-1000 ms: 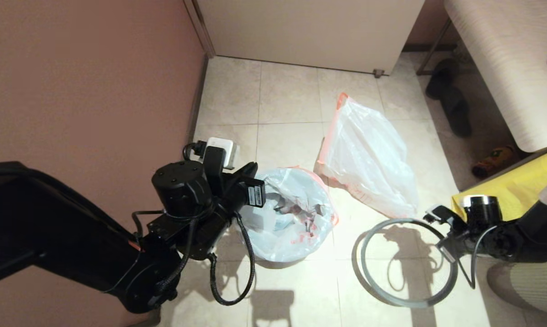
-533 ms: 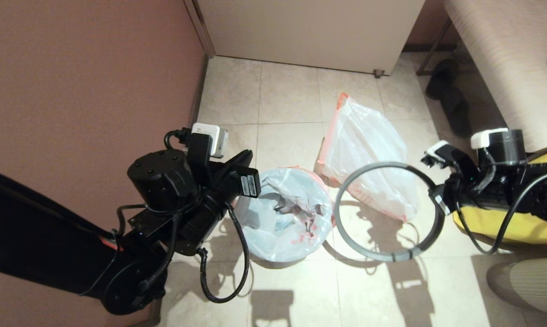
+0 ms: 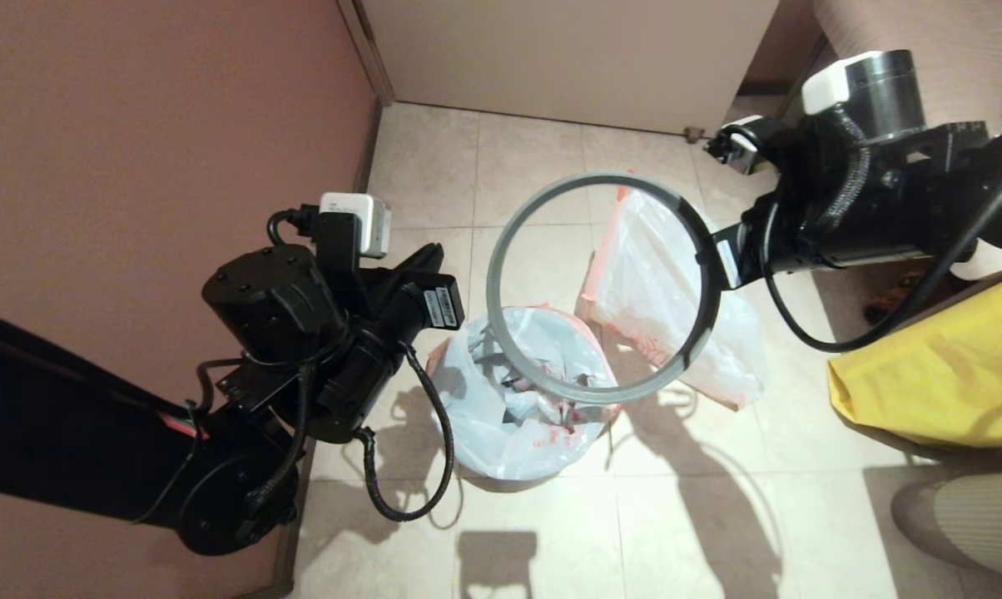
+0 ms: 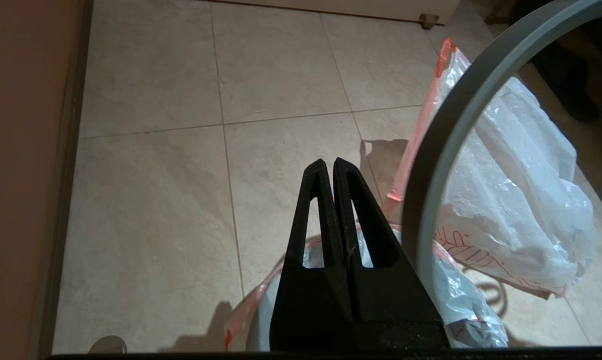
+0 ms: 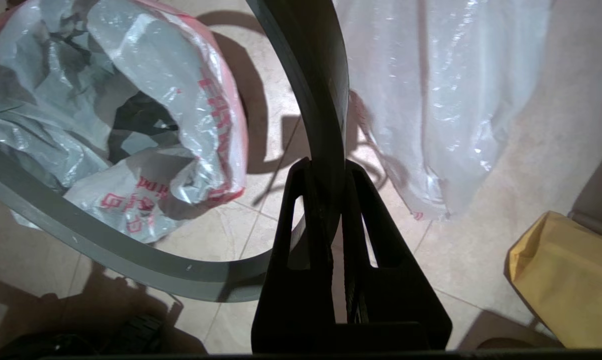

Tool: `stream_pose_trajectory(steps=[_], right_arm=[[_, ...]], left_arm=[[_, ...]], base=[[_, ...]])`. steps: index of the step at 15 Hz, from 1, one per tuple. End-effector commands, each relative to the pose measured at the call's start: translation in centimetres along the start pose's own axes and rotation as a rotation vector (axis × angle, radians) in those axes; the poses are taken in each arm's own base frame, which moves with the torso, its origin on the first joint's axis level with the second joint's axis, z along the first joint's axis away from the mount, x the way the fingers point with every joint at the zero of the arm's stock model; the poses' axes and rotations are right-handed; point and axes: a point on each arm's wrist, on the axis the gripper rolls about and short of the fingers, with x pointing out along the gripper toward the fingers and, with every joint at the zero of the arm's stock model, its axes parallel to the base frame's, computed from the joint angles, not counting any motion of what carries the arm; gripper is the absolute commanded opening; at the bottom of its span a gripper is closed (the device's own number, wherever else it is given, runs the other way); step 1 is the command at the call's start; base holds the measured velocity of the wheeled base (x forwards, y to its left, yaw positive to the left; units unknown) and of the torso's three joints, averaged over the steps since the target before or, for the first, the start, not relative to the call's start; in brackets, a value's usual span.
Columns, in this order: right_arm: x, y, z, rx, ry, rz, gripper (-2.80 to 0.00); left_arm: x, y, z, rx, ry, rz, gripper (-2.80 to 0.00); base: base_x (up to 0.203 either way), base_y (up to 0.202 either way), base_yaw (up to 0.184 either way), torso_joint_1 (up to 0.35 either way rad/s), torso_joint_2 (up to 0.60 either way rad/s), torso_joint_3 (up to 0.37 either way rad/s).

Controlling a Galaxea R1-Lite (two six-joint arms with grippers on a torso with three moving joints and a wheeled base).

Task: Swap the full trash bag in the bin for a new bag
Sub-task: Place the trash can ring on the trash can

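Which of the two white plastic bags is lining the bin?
The new bag, crumpled open inside the bin beside the left gripper; the full trash bag lies farther back on the floor.

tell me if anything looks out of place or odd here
The grey hoop that rims the bin is off it, held tilted in the air above by the right hand. A bulky white bag lies slumped on the floor tiles beside the bin. The left hand is shut and empty near the bin.
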Motion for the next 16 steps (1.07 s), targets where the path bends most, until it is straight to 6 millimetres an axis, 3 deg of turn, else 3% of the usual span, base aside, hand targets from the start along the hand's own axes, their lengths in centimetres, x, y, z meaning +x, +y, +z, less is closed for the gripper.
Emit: stream_pose_trajectory(steps=[1, 4, 7, 11, 16], right_arm=[[2.6, 2.9, 0.2, -0.025, 0.021, 0.041, -2.8], [4.6, 6.3, 0.1, -0.03, 0.046, 0.099, -2.8], [6.4, 8.0, -0.6, -0.024, 0.075, 0.124, -2.8], [8.8, 9.4, -2.6, 0.076, 0.161, 0.135, -2.8], [10.9, 11.1, -4.7, 0.06, 0.261, 0.15, -2.8]], left_arm=[[0.2, 0.3, 0.6, -0.01, -0.026, 0.019, -2.8], [0.6, 1.1, 0.7, -0.017, -0.031, 0.044, -2.8], [0.7, 1.5, 0.7, -0.016, -0.033, 0.055, -2.8], [1.0, 1.8, 0.5, -0.033, -0.03, 0.066, -2.8], [1.1, 1.9, 0.6, -0.034, -0.032, 0.068, -2.8]], base=[[0.0, 0.0, 0.0, 0.0, 0.0, 0.0], [0.0, 0.0, 0.0, 0.0, 0.0, 0.0], [0.0, 0.0, 0.0, 0.0, 0.0, 0.0], [0.0, 0.0, 0.0, 0.0, 0.0, 0.0], [0.0, 0.0, 0.0, 0.0, 0.0, 0.0]])
